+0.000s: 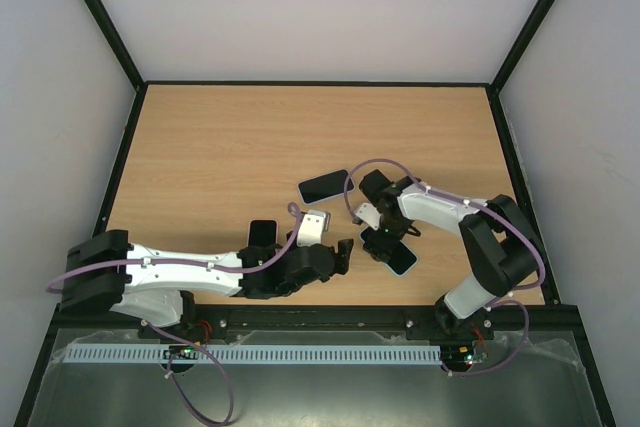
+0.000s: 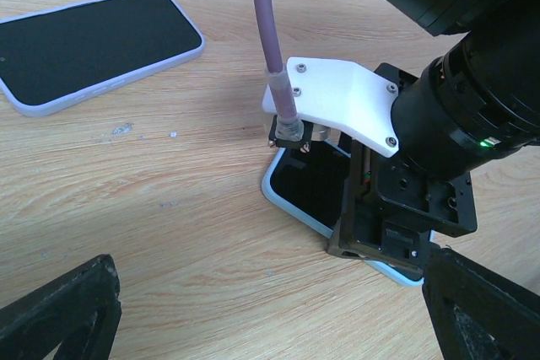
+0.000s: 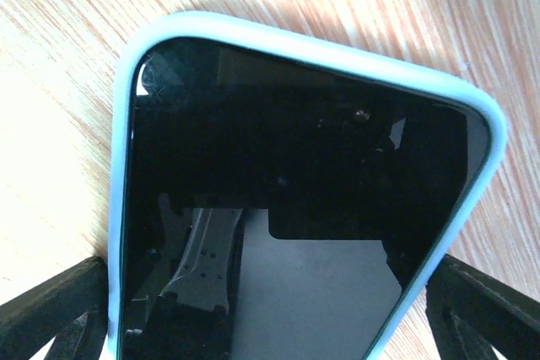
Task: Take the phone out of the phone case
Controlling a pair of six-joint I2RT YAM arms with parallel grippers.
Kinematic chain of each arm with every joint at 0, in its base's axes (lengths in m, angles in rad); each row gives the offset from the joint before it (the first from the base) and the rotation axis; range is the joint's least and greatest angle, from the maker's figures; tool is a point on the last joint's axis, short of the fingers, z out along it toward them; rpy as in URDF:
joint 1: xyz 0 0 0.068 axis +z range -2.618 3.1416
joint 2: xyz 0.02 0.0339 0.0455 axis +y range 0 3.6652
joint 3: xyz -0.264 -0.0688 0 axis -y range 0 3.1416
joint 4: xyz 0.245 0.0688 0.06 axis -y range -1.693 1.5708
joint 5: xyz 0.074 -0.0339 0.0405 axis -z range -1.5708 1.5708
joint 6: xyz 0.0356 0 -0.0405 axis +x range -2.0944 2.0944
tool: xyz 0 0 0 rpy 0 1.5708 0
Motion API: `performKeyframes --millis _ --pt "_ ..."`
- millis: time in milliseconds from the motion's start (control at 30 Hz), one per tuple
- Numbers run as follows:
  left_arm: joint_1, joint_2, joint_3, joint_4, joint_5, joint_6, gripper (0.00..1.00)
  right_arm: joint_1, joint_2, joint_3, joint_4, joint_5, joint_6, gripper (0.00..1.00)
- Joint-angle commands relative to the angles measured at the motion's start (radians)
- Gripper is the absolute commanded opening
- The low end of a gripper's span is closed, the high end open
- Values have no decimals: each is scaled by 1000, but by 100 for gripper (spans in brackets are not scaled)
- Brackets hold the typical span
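A phone in a light blue case lies flat on the table, right of centre. It fills the right wrist view, screen up. My right gripper is low over it and open, with one finger at each long side of the case. Whether the fingers touch the case I cannot tell. My left gripper is open and empty just left of it. In the left wrist view its fingers stand wide apart over bare wood, and the blue-cased phone shows under the right gripper.
A second phone in a lilac case lies behind the grippers, also in the left wrist view. A third dark phone lies beside the left arm. Black frame rails edge the table.
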Motion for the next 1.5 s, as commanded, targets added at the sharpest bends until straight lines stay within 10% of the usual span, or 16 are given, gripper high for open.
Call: performKeyframes --millis 0,267,1467 --pt "-7 -18 -7 -24 -27 -12 96 4 -10 -2 7 40 7 97" --pt "-7 -35 -9 -32 -39 -14 96 -13 -29 -46 109 290 25 95" --pt "-10 -21 0 -20 0 -16 100 -205 -22 -80 -17 15 -210 95"
